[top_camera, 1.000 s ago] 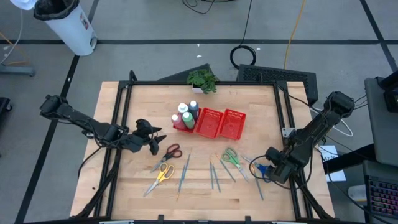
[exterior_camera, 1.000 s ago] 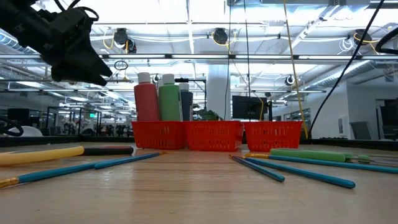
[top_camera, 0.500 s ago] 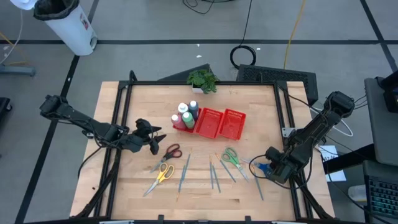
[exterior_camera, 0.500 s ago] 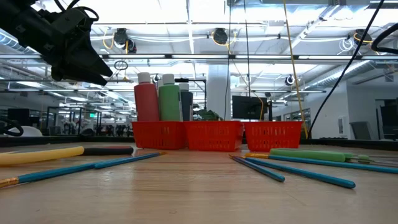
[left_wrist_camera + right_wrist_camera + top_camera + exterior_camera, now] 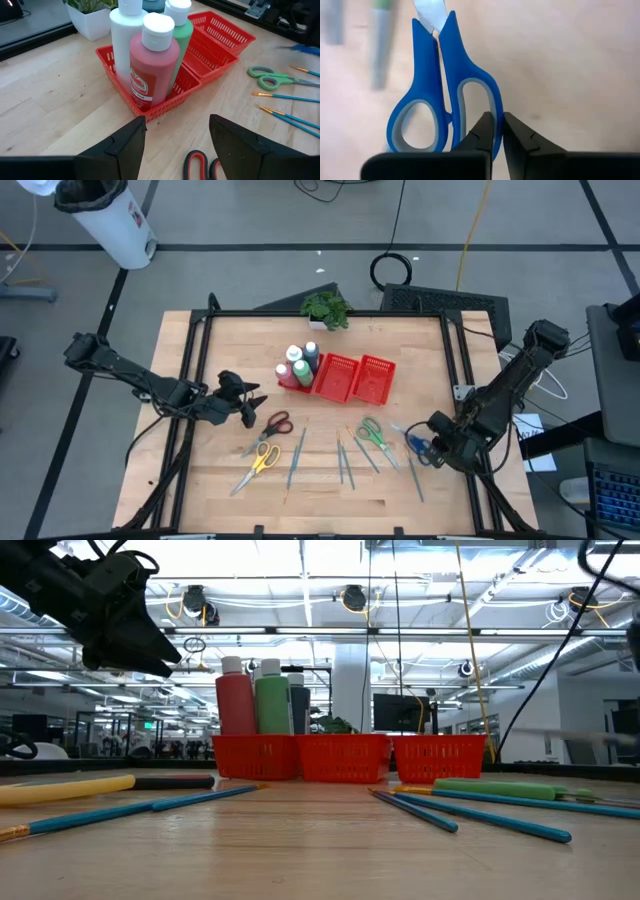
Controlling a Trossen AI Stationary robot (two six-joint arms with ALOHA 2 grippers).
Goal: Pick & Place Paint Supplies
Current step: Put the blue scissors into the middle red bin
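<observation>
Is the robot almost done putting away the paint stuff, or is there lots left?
Not nearly done. The paint bottles already stand in one end of the red tray; its other two parts look empty. The right pincer is shut on the blue scissors. The left pincer hovers open. The red scissors, yellow scissors, green scissors and brushes lie on the table.

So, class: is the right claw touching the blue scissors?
Touching. The right wrist view shows the right claw closed on the rim of one handle loop of the blue scissors, fingertips pressed against it with no gap.
</observation>
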